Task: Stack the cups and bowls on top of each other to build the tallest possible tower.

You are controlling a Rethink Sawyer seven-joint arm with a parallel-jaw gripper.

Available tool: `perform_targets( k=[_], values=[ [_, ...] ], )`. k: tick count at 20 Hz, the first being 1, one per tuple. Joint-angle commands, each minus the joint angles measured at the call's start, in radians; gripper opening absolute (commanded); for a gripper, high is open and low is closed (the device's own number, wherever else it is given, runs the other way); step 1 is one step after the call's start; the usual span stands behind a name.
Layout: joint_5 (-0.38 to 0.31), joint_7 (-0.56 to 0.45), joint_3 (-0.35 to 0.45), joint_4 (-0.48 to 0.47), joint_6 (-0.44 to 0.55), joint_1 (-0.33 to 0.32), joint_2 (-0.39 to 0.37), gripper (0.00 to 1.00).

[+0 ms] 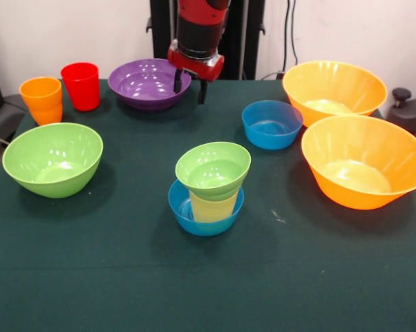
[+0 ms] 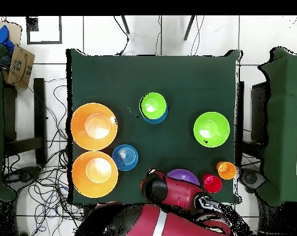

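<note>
The tower (image 1: 211, 187) stands mid-table: a small blue bowl (image 1: 187, 207) holds the pale yellow cup (image 1: 213, 206), with the small green bowl (image 1: 213, 168) on top. From overhead it shows as one pile (image 2: 154, 106). My gripper (image 1: 189, 86) is open and empty, hanging over the right rim of the purple bowl (image 1: 146, 83) at the table's far side. The orange cup (image 1: 42, 100) and the red cup (image 1: 81, 86) stand upright left of the purple bowl. The second small blue bowl (image 1: 271, 124) sits right of centre. The two very large orange bowls (image 1: 334, 90) (image 1: 365, 160) are at the right.
The large green bowl (image 1: 52, 159) sits alone at the left. In the overhead view my arm (image 2: 175, 203) covers the table edge beside the purple bowl (image 2: 183, 178). Cables lie on the floor around the table.
</note>
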Motion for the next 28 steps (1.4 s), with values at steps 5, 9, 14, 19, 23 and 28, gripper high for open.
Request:
perform_targets(
  k=[5, 9, 14, 19, 23, 28],
  values=[
    [-0.027, 0.102, 0.055, -0.085, -0.094, 0.023, 0.078, 1.0],
    [-0.027, 0.097, 0.039, -0.096, -0.094, 0.029, 0.088, 1.0],
    [-0.025, 0.085, 0.016, -0.096, -0.062, 0.043, 0.072, 1.0],
    [-0.024, 0.084, 0.01, -0.097, -0.058, 0.046, 0.071, 1.0],
    [-0.029, 0.085, 0.004, -0.098, -0.074, 0.044, 0.08, 1.0],
    [-0.038, 0.075, -0.001, -0.101, -0.074, 0.044, 0.077, 0.0]
  ],
)
